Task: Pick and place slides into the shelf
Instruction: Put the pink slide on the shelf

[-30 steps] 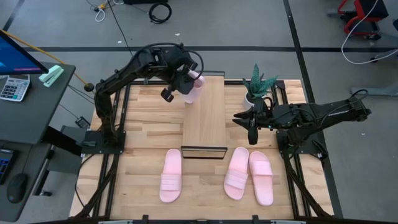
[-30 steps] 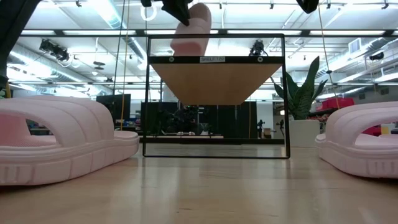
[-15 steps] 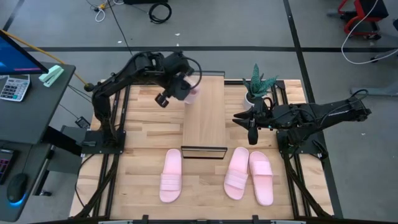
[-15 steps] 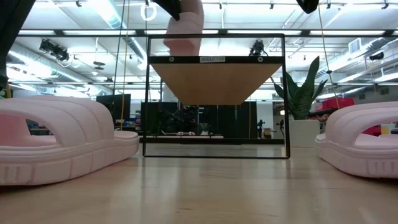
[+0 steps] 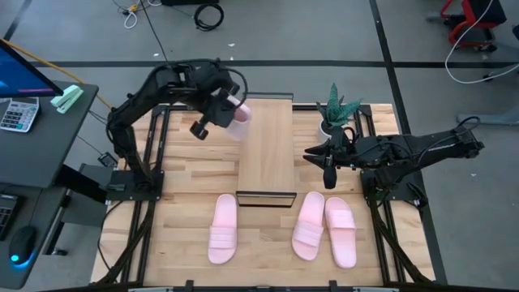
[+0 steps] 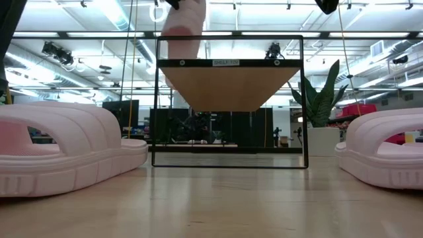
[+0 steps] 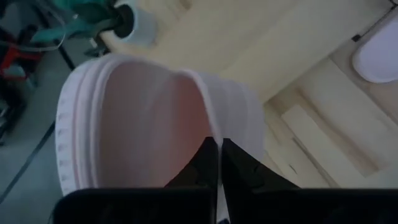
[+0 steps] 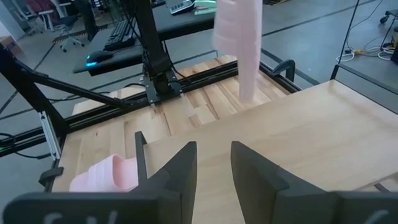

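Note:
A pale pink slide (image 5: 237,113) hangs in the air just off the far left corner of the shelf (image 5: 268,150), with my left gripper (image 5: 225,107) shut on it. In the right wrist view the slide (image 8: 239,46) hangs upright and narrow above the table. Three more slides (image 5: 223,229) (image 5: 309,225) (image 5: 340,231) lie sole-down on the tabletop near the front edge. To the right of the shelf my right gripper (image 8: 214,165) is open, with nothing between its fingers. My left gripper pinches a pale rim of the slide (image 7: 239,134) between its two shut fingers, beside the pinkish hollow; the fingers hide which part it is. They come slanting down from above. The slide hangs below them, long end down (image 8: 245,93), clear of table and shelf.
A potted plant (image 5: 334,113) stands at the shelf's far right. The shelf's black frame (image 6: 228,39) rises above the tabletop. Bare wood lies left of the shelf (image 5: 195,162). A desk with a calculator (image 5: 18,113) stands off the table's left.
My left gripper has carried the slide toward the table's left edge and a little up, from over the shelf's far left corner to just beside it. The slide stays hanging clear.

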`<state>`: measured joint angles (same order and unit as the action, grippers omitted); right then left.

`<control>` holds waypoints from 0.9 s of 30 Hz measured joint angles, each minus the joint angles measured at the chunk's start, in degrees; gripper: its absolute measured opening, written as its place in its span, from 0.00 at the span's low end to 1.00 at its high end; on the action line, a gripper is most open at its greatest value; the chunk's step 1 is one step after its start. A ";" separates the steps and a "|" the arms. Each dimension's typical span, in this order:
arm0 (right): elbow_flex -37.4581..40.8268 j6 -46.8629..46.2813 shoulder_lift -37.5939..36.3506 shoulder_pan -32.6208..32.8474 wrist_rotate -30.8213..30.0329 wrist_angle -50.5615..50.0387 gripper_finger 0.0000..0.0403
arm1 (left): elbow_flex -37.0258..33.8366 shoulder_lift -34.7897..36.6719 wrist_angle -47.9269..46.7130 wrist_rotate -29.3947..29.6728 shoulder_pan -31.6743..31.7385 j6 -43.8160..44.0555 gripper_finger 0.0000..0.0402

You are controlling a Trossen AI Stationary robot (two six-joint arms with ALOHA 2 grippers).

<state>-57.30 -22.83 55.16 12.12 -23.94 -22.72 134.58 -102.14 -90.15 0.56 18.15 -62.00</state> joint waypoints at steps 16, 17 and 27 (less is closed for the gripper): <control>0.00 -1.01 0.00 0.00 0.00 0.05 0.25 | -0.04 -6.83 0.76 0.93 6.98 -3.14 0.02; 0.00 -0.87 0.00 0.00 0.00 0.04 0.24 | -0.04 -6.89 0.76 0.96 7.19 -3.20 0.02; 0.00 -0.44 0.00 0.00 0.00 0.04 0.21 | -0.02 -7.64 2.80 0.22 6.43 -3.86 0.02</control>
<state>-57.30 -23.27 55.16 12.12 -23.94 -22.68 134.56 -109.78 -87.35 0.78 24.58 -65.87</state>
